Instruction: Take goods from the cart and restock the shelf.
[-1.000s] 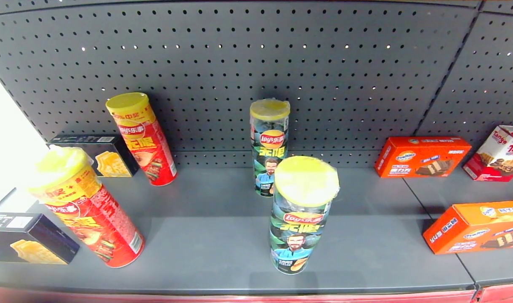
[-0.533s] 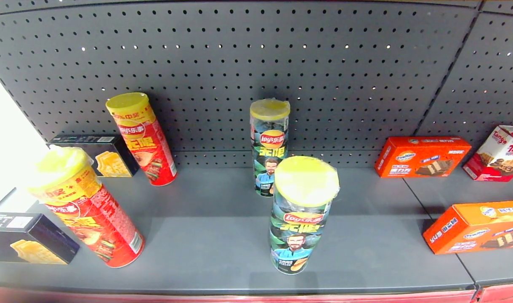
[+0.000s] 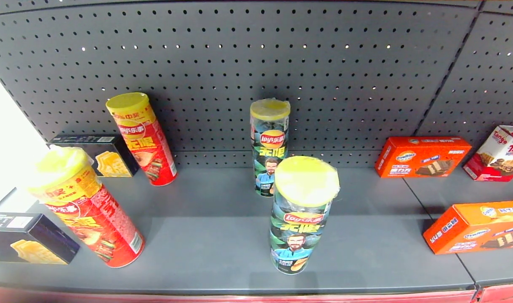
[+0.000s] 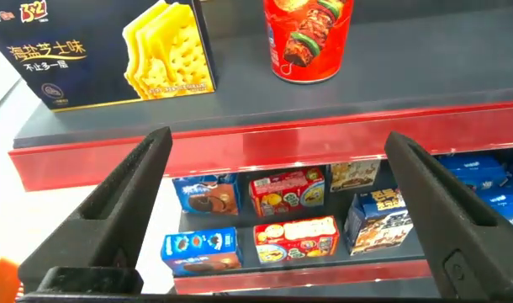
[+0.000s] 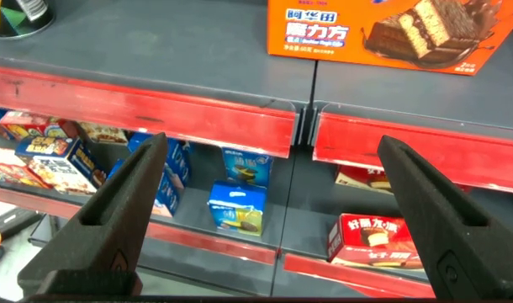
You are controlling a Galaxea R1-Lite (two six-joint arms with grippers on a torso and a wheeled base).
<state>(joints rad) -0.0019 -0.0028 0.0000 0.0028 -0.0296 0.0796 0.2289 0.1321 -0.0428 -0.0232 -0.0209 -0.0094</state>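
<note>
On the grey shelf (image 3: 222, 235) stand two green chip cans, one near the front (image 3: 300, 214) and one at the back (image 3: 269, 145). Two red chip cans lean to the left, front (image 3: 88, 210) and back (image 3: 142, 138). Dark cracker boxes (image 3: 27, 237) (image 3: 100, 155) lie at the far left, orange boxes (image 3: 422, 155) (image 3: 477, 227) on the right. My left gripper (image 4: 273, 227) is open and empty, low before the shelf's red front edge (image 4: 265, 143), under a cracker box (image 4: 113, 50) and a red can (image 4: 307, 38). My right gripper (image 5: 277, 223) is open and empty below an orange box (image 5: 383, 29).
A red-and-white wafer box (image 3: 500, 153) sits at the far right against the pegboard back wall (image 3: 256, 63). Below the red edge strips, lower shelves hold several small snack boxes (image 4: 294, 240) (image 5: 235, 206). Free shelf room lies between the red and green cans.
</note>
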